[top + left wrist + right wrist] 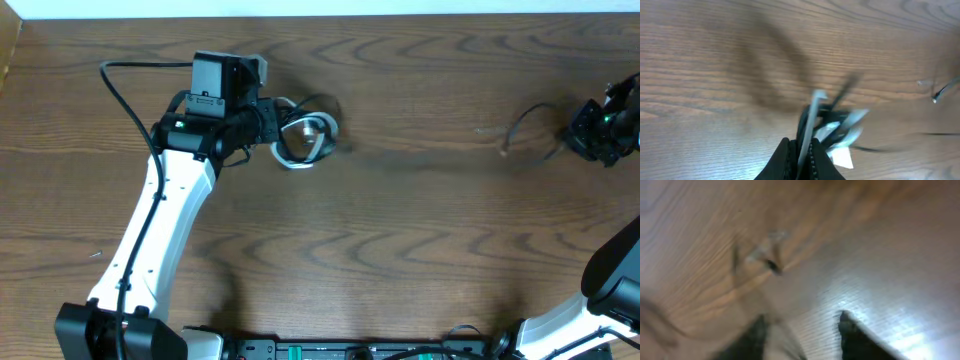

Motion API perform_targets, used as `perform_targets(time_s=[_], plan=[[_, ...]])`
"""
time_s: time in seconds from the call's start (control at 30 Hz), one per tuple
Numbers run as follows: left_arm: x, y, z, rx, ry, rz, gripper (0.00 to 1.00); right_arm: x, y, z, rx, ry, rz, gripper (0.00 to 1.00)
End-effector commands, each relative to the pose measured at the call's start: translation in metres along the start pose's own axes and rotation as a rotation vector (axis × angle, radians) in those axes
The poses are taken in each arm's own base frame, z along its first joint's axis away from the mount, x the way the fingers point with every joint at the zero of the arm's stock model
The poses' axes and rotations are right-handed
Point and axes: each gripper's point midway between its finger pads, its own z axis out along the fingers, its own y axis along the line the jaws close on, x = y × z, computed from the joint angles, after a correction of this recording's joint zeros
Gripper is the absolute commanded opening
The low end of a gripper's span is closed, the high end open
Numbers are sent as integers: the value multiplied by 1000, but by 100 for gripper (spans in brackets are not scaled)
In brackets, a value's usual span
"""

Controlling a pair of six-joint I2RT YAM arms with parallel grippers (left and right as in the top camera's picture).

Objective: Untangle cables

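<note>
On the left of the brown wood-grain table, toward its far edge, the left gripper is pinched tight on a white cable, a thin, flat-looking cord rising from between its black ribbed fingers. That cord belongs to the cables, a small knot of white and black loops just right of the fingers. The knot is glossy and limp, with a pale end showing in the wrist view, too blurred to name. Well to the right, the loose end of a black cable from the knot drops through the air in a thin open arc. One side of the arc is near a faint clear scrap, and the other runs toward the right gripper at the right edge; whether it touches that gripper I cannot tell. Its jaws stand partly apart, with bare wood between the dark fingers and nothing seen in them, though that wrist view is heavily smeared. I judge the step in hand to be the pulling apart: one black cord looks partly freed, and the rest is looped together in the left grip. The next move likely calls for the right gripper to travel left to the knot, close on one loop alone, and draw it away against the left's hold. The cords look slick and springy, so a shallow pinch may slip, and a hard pull could tighten the loops.
</note>
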Motion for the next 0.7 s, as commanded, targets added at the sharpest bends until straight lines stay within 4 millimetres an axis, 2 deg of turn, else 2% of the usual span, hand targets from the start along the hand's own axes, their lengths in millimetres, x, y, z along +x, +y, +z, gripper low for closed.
perform_targets(time_s=[0.0,0.07,0.13,0.23,0.37,0.4,0.67], plan=[[-1,-10,-6,65,2,1,8,15,49,-2,-242,44,-269,72],[2,-23,-7,141,17,14,8,26,77,-8,-388,56,-374,88],[3,-40,-11,237,27,51,7,36,104,-18,-539,56,-473,98],[2,-70,-21,419,31,82,7,47,133,-27,-669,59,-549,99],[-4,-98,-36,592,9,119,8,67,166,-28,-744,87,-627,98],[-9,-102,-38,612,2,90,7,76,180,-27,-763,96,-669,97],[-30,-109,-44,646,-8,-125,8,109,241,-34,-837,93,-860,94]])
